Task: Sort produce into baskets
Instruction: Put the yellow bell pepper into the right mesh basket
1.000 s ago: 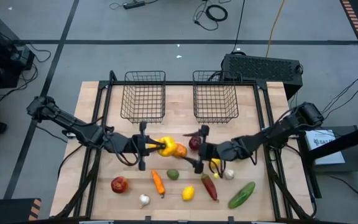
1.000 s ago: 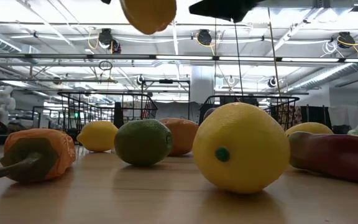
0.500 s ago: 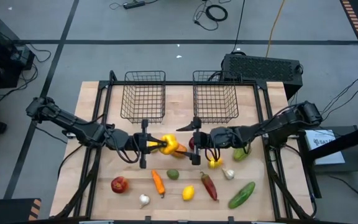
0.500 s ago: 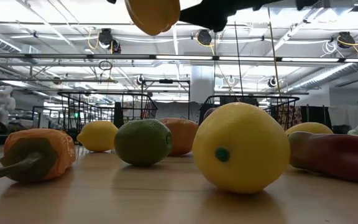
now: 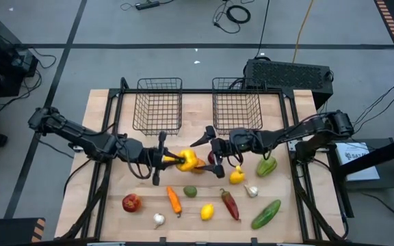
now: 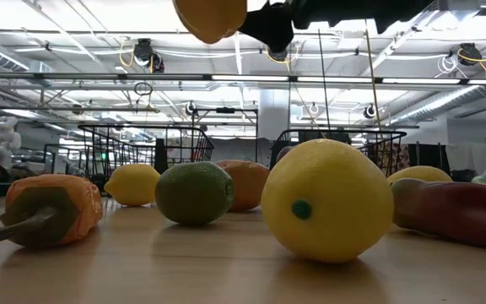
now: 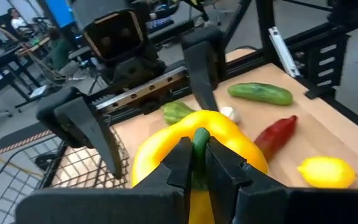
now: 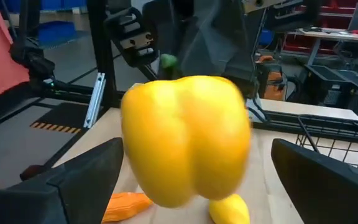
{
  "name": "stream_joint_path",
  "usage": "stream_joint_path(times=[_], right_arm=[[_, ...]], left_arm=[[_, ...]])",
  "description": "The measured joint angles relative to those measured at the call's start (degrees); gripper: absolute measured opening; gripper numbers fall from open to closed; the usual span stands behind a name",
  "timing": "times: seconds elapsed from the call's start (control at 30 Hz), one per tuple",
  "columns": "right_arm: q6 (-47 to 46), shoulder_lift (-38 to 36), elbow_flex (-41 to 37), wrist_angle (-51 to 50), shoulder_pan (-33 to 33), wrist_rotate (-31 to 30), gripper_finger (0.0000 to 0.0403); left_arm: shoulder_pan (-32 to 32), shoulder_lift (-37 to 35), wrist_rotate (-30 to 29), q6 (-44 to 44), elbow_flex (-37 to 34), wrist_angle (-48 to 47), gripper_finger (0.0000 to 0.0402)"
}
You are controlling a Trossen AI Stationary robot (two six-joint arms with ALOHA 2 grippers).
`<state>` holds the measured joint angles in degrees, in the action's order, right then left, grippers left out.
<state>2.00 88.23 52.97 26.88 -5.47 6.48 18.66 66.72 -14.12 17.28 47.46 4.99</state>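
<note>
High view shows the left tool [image 5: 172,160] near the middle of the counter [image 5: 101,205], pinched tight on the green stem of the yellow pepper [image 5: 187,160] and holding it up in the air. Facing it is the right tool [image 5: 212,152], its fingers spread wide with nothing in them and the pepper sitting in front of the gap. It looks like a hand-over. To do it well, the right tool should close around the fat body of the pepper, and the left tool should let go of the stem only after that grip is firm. Two wire baskets [image 5: 159,106] wait at the far edge of the counter. A lime [image 5: 191,192], an orange pepper, a lemon [image 5: 207,212] and more produce lie toward the near edge.
</note>
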Motion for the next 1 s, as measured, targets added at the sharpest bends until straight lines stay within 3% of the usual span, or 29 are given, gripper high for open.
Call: stream_joint_path(times=[0.13,0.33,0.6,1.0], right_arm=[[-0.59,1.52,0.03,2.64,1.03,4.73,0.0400],[0.30,6.07,3.60,2.71,1.81,5.59,0.0400],[4.52,8.33,7.87,-3.87,1.86,6.47,0.0381],[5.10,8.04,7.93,-5.45,1.83,6.55,0.0346]], left_arm=[[-2.34,0.00,2.98,0.02,0.00,0.16,0.0035],[-4.51,0.00,7.03,-0.03,0.00,0.29,0.0035],[-4.73,0.00,7.36,0.04,0.00,-3.60,0.0035],[-4.66,0.02,7.31,2.60,0.00,-4.34,0.0035]])
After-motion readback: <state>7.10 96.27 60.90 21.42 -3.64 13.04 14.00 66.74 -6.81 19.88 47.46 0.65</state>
